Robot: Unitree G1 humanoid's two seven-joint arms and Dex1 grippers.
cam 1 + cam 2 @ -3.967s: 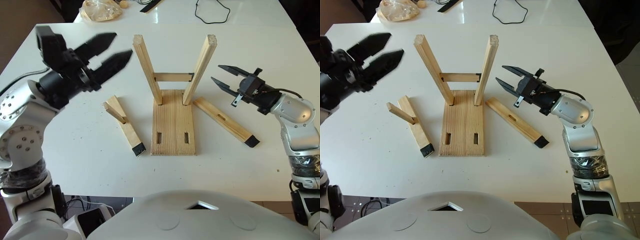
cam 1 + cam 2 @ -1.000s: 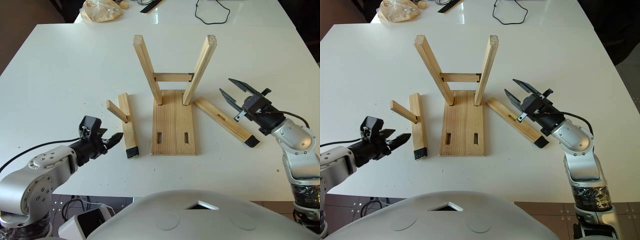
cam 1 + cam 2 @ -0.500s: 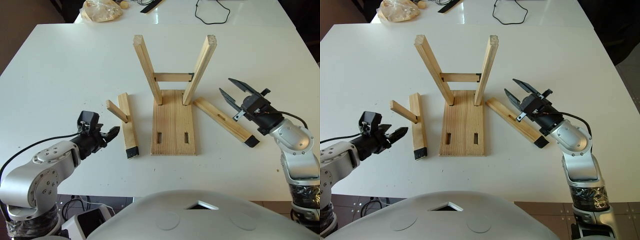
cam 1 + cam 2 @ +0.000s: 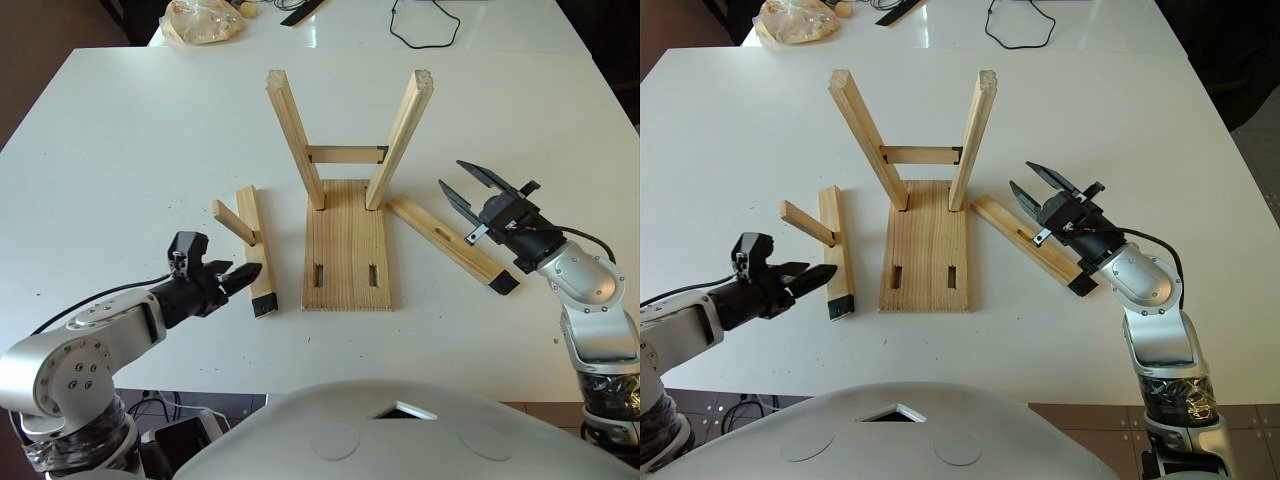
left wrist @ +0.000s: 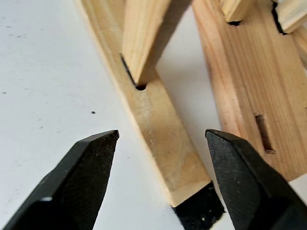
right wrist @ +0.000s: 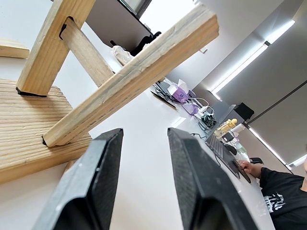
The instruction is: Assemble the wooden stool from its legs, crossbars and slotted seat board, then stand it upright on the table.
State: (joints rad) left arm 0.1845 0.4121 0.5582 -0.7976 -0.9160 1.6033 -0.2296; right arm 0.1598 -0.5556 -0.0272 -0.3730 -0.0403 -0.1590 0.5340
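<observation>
Mid-desk: seat board flat, two legs with crossbar seated in far slots, near slots empty. Left gripper, spread wide, empty, lines up on left loose leg, apparently for pickup. Right gripper, open, empty, beside right loose leg.

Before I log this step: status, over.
Left claw open at capped end of crossbar leg. Right claw open by slotted leg. Seat board: two slots empty. Nothing blocking.

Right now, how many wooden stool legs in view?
4: left upright leg and right upright leg stand in the wooden seat board; left loose leg, holding a crossbar, and right loose leg lie beside it.
</observation>
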